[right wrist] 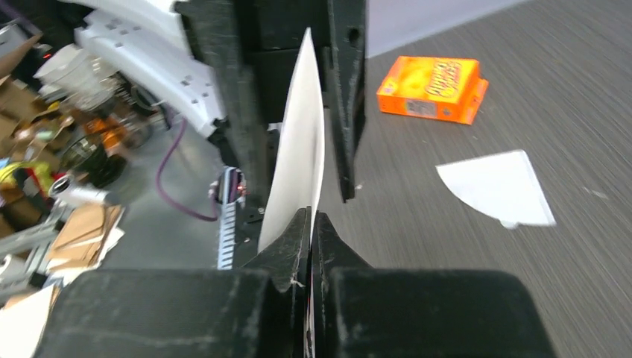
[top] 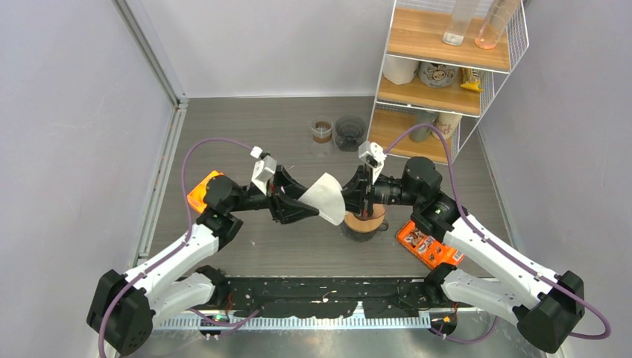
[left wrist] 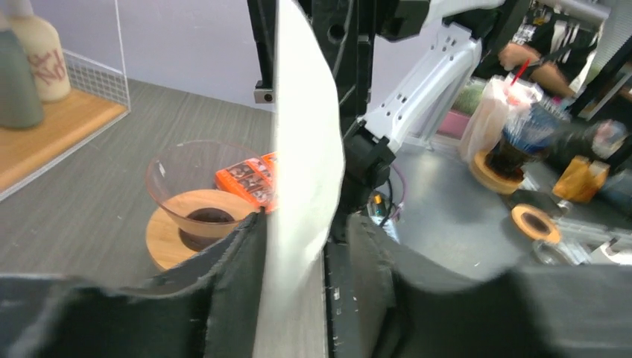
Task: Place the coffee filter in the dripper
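Top view, far left: an orange box [top: 200,191] lies on the grey table [top: 246,134], tucked behind the left arm's elbow.

Left gripper [top: 298,207] reaches toward centre. In its wrist view the jaws stand partly apart. The white paper coffee filter [top: 326,198] rises between them, against one finger [left wrist: 223,287], with a dark gap before the other.

The filter hangs in the air between the two grippers, on edge, well above the tabletop and just left of the dripper.

Right gripper [right wrist: 311,220] is pinched fully closed on the filter's lower corner, pads pressed together on the paper.

The glass dripper [top: 364,227] on its wooden collar sits directly beneath the right gripper, whose wrist covers most of its mouth from above. The left wrist view shows the bowl open.

The right wrist view shows a second filter [right wrist: 498,186] lying flat on the table.

Behind centre: a small clear cup [top: 322,131] with brown contents, and a dark glass vessel [top: 349,133] beside it.

Right of the dripper: a second orange box [top: 426,246], beside the right arm's forearm.

Far right, back: a wire-and-wood shelf [top: 447,56] holding cups and jars.
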Action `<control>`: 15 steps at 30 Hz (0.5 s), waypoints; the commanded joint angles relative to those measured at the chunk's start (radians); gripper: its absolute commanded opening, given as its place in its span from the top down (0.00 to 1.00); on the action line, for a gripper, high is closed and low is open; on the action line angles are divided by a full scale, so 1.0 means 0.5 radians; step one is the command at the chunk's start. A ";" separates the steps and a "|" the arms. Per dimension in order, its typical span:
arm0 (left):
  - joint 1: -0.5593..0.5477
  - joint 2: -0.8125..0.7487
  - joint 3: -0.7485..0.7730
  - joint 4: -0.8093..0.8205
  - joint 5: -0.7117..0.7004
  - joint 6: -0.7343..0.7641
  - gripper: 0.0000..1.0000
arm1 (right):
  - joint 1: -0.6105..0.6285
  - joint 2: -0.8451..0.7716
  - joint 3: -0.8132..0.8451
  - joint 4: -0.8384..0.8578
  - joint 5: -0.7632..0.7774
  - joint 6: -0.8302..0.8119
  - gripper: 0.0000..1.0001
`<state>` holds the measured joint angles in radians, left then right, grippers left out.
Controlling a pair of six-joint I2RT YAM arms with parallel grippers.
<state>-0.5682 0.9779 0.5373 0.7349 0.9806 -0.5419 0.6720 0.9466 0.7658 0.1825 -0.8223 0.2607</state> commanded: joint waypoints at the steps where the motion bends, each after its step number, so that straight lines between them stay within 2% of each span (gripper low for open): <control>1: 0.001 -0.020 0.039 -0.048 -0.174 0.011 0.34 | 0.000 -0.067 0.121 -0.210 0.502 -0.069 0.95; 4: -0.002 -0.060 0.096 -0.307 -0.396 0.092 0.04 | 0.000 -0.081 0.140 -0.280 0.696 -0.050 0.95; 5: -0.002 -0.079 0.120 -0.396 -0.502 0.122 0.01 | 0.000 -0.075 0.148 -0.306 0.801 -0.048 0.95; 8: -0.001 -0.150 0.201 -0.733 -0.965 0.211 0.00 | 0.006 -0.033 0.204 -0.463 1.087 -0.027 0.95; 11: -0.002 -0.166 0.345 -1.053 -1.396 0.266 0.00 | 0.048 0.075 0.276 -0.592 1.500 0.002 0.95; 15: -0.002 -0.088 0.535 -1.205 -1.676 0.138 0.00 | 0.155 0.197 0.385 -0.690 1.892 -0.023 0.95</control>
<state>-0.5682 0.9207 0.6987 0.2619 0.3927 -0.4572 0.7021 1.0027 0.8879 -0.1001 -0.1551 0.2516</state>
